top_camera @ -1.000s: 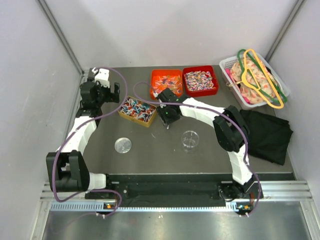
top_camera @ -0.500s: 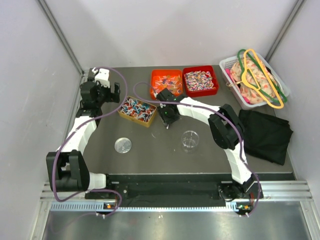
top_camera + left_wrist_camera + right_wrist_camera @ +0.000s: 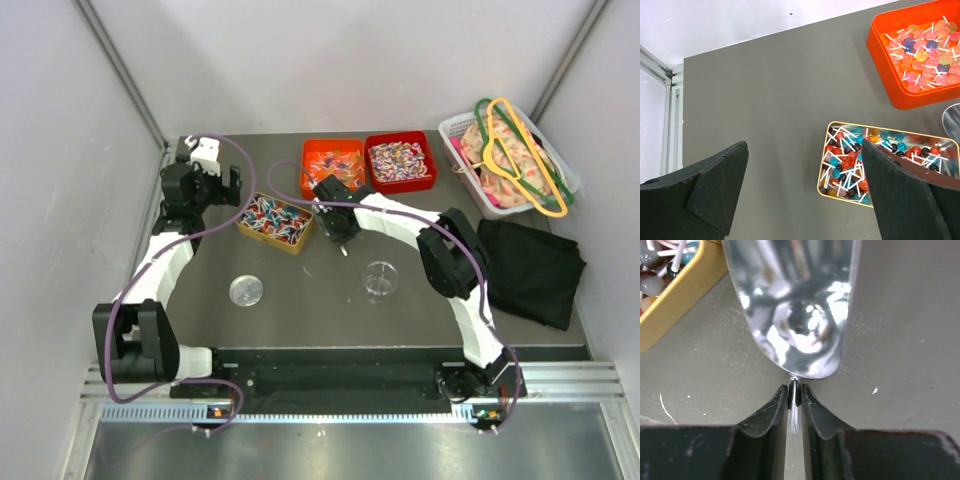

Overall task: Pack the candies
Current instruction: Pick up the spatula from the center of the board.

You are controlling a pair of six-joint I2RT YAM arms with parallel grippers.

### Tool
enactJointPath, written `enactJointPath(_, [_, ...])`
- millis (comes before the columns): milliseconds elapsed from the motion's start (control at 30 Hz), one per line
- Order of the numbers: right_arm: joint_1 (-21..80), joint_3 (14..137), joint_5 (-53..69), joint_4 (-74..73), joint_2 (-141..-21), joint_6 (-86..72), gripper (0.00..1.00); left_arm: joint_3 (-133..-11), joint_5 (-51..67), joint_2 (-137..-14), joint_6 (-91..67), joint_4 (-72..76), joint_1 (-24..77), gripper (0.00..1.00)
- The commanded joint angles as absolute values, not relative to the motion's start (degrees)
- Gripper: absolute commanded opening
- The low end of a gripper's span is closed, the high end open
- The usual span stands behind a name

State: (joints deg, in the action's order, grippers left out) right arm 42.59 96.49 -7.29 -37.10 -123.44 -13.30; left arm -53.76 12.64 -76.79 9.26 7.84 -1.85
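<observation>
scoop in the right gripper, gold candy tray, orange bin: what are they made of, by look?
The scoop in the right gripper: likely polished metal, given the mirror reflections on its blade. The gold tray: probably thin tin, but its wall looks matte, so plastic is possible. The orange bin: apparently moulded plastic; opaque, rounded corners, soft sheen.

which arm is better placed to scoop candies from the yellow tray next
Right: the right gripper is shut on the metal scoop, its bowl beside the yellow tray of candies. The left gripper is open and empty.
</observation>
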Motion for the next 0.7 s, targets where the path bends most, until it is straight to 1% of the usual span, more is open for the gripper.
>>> enactJointPath(0, [42.45,97.82,-9.93,-37.0,-120.68,-11.08,0.09,-54.14,14.15,-76.55,8.88,10.55,-2.11,0.99])
enactJointPath(33, [42.54,97.47,-10.28,-36.83,-120.15,-10.55,0.05,-54.14,14.32,-76.55,8.79,10.46,-2.11,0.99])
enactJointPath(133, [42.45,96.51,-11.95,-36.47,-118.04,-8.27,0.0,-54.14,15.37,-76.2,8.96,10.2,-2.02,0.99])
enactJointPath(300, [40.96,95.45,-13.09,-35.95,-114.18,-5.45,0.0,-54.14,18.19,-76.03,9.14,10.11,-2.11,0.99])
enactJointPath(400, [40.08,94.66,-12.75,-35.07,-111.63,-4.31,0.0,-54.05,22.05,-76.03,8.53,10.55,-2.02,0.99])
enactJointPath(567, [38.68,94.04,-9.06,-34.81,-108.38,-1.94,0.0,-55.02,31.79,-77.6,5.81,11.6,-2.02,0.99])
enactJointPath(667, [36.83,93.78,-4.14,-34.46,-106.26,-1.67,0.0,-57.91,36.72,-80.58,2.91,10.81,-2.02,0.99])
